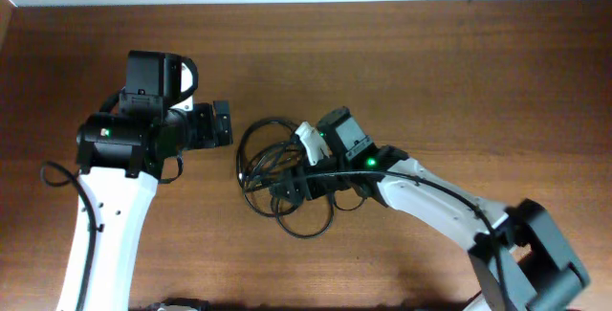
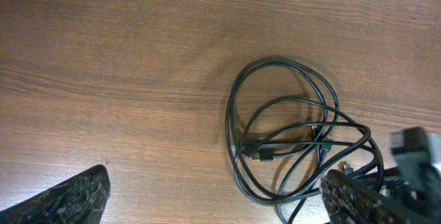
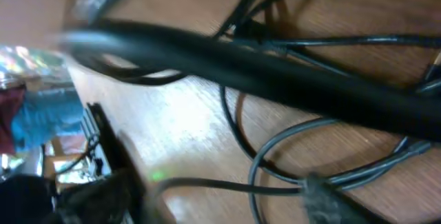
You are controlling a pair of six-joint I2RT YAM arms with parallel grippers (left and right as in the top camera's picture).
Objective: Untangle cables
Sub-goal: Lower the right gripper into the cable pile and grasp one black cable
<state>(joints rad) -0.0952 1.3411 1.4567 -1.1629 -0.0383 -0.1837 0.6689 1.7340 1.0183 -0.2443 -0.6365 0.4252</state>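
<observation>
- The cables [image 2: 289, 141] lie in one bunch near the middle of the bench [image 1: 430, 72], between the two arms; they rest on the wood.
- The right end effector [image 1: 290, 187] is down in the bunch, over the lower middle where the loops cross most thickly; my reading is that it goes there to take one strand at the knot and draw it clear; its own view is blurred and too close, so I cannot tell whether its jaws are open or closed on a strand.
- The left end effector [image 1: 226, 124] hangs just beside the left edge of the bunch, apart from it; its jaws are spread wide, with wood and part of the loops in view between the fingers [image 2: 76, 196], and it holds nothing; placed so, it looks ready to pin or catch the near loops when the other arm pulls, though that is a guess.
- The cables are thin, glossy and black; several big loops overlap in a rough oval, with straighter runs crossing the middle; a small plug [image 2: 265, 156] shows among those crossings; how many separate cables there are I cannot tell.
- A thicker dark line [image 3: 275, 72] runs across the right wrist view, close to the lens; whether it is one of the cables or arm wiring is unclear.
</observation>
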